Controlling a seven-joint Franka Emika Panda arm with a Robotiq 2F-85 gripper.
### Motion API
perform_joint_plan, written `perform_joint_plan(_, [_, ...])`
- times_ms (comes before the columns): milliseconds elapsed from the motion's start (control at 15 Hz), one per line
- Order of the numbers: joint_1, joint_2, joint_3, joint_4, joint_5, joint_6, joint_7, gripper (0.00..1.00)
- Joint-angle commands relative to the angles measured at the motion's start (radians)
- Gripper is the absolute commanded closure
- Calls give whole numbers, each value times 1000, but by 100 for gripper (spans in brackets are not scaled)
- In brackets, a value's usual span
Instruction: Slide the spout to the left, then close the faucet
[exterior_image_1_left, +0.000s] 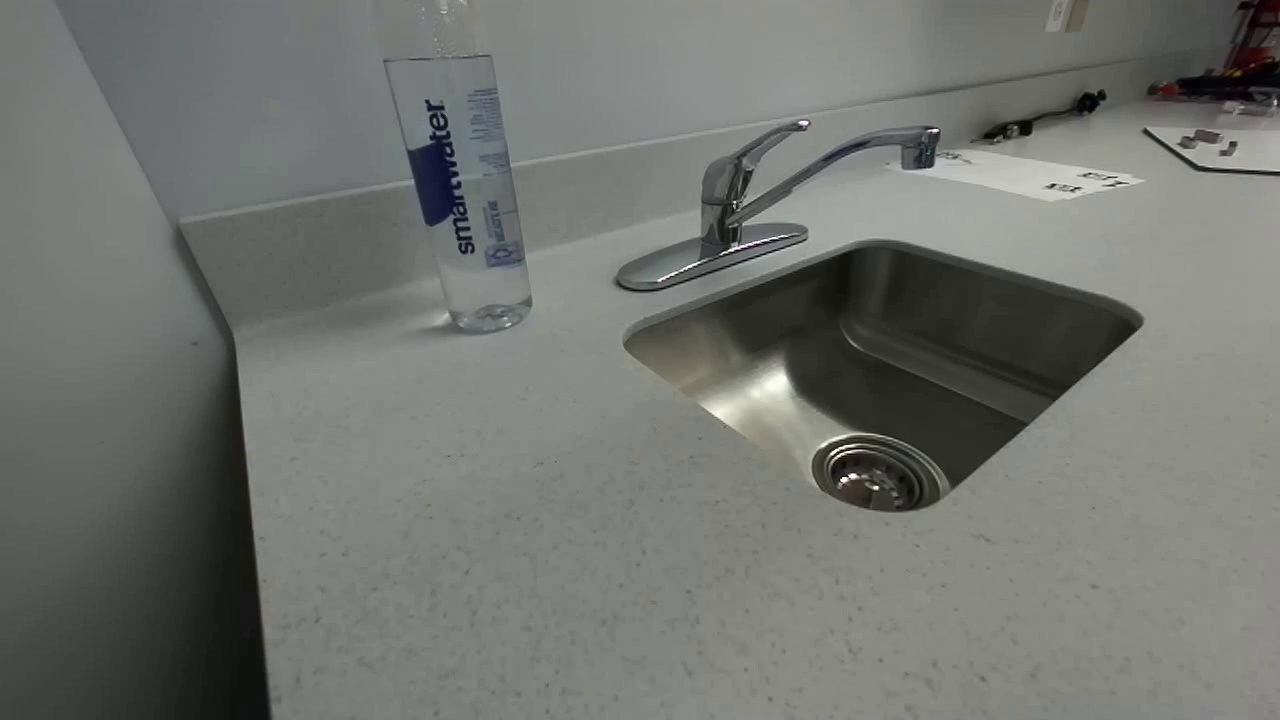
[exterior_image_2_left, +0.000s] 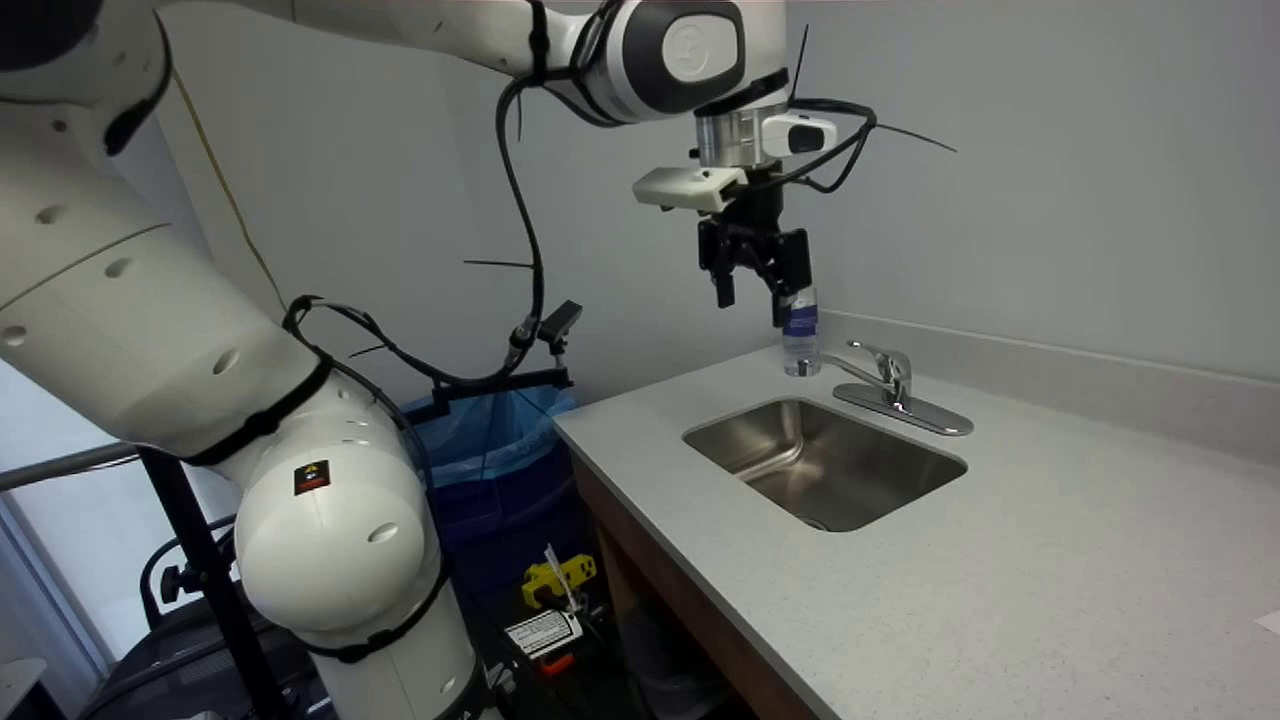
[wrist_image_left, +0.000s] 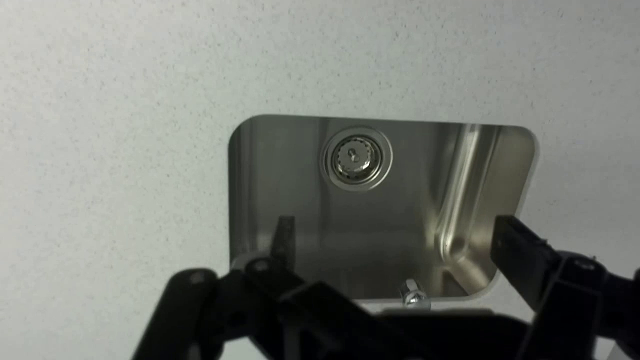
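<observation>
Faucet (exterior_image_1_left: 715, 212), chrome: stood at upper centre in an exterior view; spout (exterior_image_1_left: 838, 152) reached toward upper right. Gripper (exterior_image_2_left: 753, 308): hung above centre in an exterior view, jaws apart.

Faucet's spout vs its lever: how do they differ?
Length: the spout is longer than the lever. Position: the spout leaves the faucet body low, while the lever sits on top. Tip: the spout ends in a downturned nozzle; the lever has none. Shared: both are shiny chrome.
</observation>
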Motion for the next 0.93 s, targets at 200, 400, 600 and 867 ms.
perform_joint_plan(200, [11,266,17,271,0,65,-20,0])
perform_joint_plan(400, [8,339,16,335,6,97,-41,0])
perform_joint_plan(600, [5,387,18,385,2,99,-51,0])
perform_joint_plan(867, [-6,459,10,378,6,176,-87,0])
